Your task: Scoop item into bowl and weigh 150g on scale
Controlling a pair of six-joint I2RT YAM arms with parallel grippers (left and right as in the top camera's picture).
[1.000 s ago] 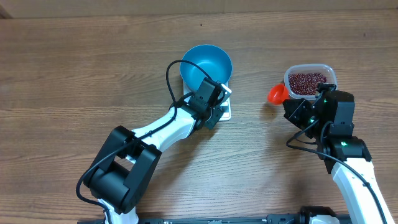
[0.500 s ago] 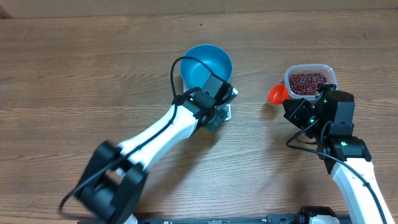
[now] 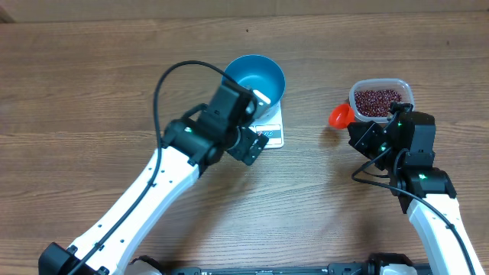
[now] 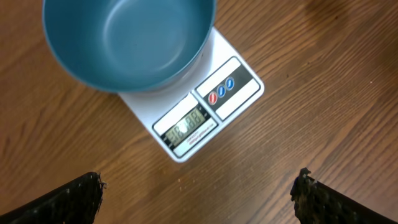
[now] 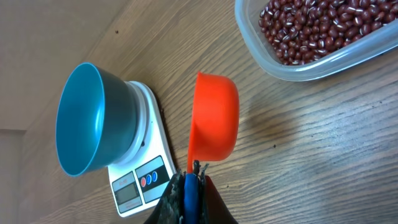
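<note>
The left gripper is hovering over the wooden table, jaws spread wide and gripping nothing, just short of the white scale, which is carrying the blue bowl on its platform. To the right, the right gripper is clamping the handle of an orange scoop beside the clear tub, where the red-brown beans are lying heaped.
</note>
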